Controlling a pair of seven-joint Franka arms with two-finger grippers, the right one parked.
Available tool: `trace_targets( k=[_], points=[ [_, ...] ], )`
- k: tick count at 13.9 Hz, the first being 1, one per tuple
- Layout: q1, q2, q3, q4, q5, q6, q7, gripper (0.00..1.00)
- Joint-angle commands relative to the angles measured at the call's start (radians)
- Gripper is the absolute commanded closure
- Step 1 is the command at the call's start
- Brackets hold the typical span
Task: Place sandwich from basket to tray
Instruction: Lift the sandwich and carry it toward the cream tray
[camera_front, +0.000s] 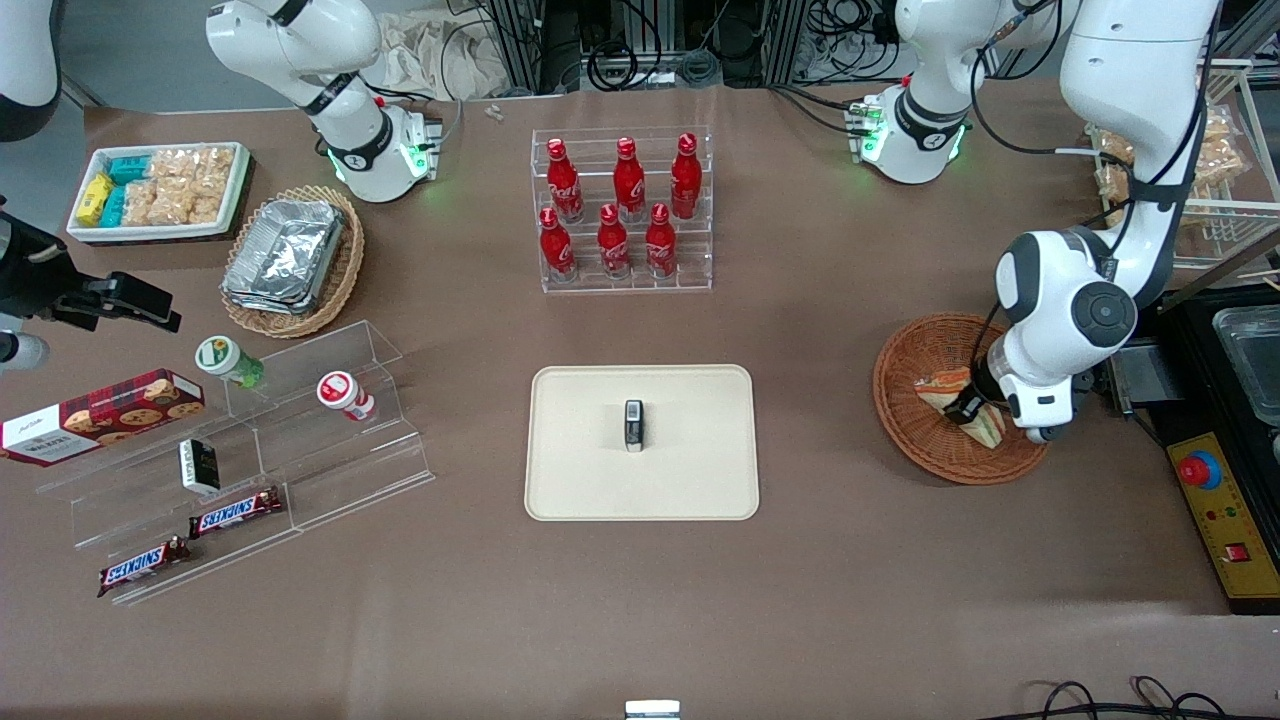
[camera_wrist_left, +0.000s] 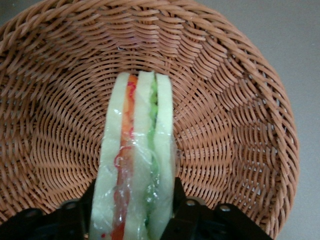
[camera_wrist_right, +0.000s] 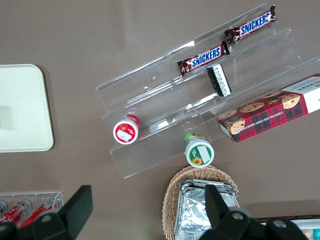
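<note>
The sandwich (camera_wrist_left: 137, 145), a wrapped wedge with orange-red and green filling between pale bread, stands on edge inside the reddish-brown wicker basket (camera_wrist_left: 240, 100). My left gripper (camera_wrist_left: 134, 200) is down in the basket with one black finger (camera_wrist_left: 182, 200) pressed against each flat side of the wedge, shut on it. In the front view the gripper (camera_front: 972, 405) covers the middle of the sandwich (camera_front: 942, 390), low over the basket (camera_front: 915, 445) at the working arm's end of the table. The cream tray (camera_front: 580, 480) lies at the table's middle.
A small black object (camera_front: 634, 425) stands on the tray. A rack of red bottles (camera_front: 625, 215) is farther from the camera than the tray. Clear acrylic steps (camera_front: 300, 440) with snacks and a tan basket of foil trays (camera_front: 290, 260) lie toward the parked arm's end.
</note>
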Motion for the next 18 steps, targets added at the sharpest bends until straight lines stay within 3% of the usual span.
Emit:
trace_targets(
  k=[1,3,7,10,13,15,18],
  points=[
    [-0.005,-0.026,-0.002,0.004,-0.006,0.000,-0.016,1.00],
    [-0.005,-0.099,-0.003,0.007,-0.004,-0.064,0.005,1.00],
    [-0.009,-0.285,-0.009,0.105,-0.004,-0.439,0.252,1.00],
    [-0.009,-0.333,-0.093,0.176,-0.007,-0.554,0.370,1.00],
    [-0.003,-0.305,-0.280,0.259,-0.012,-0.535,0.390,1.00],
    [0.000,-0.229,-0.392,0.320,-0.010,-0.503,0.465,1.00],
    [-0.002,-0.107,-0.514,0.378,0.014,-0.399,0.424,1.00]
  ],
)
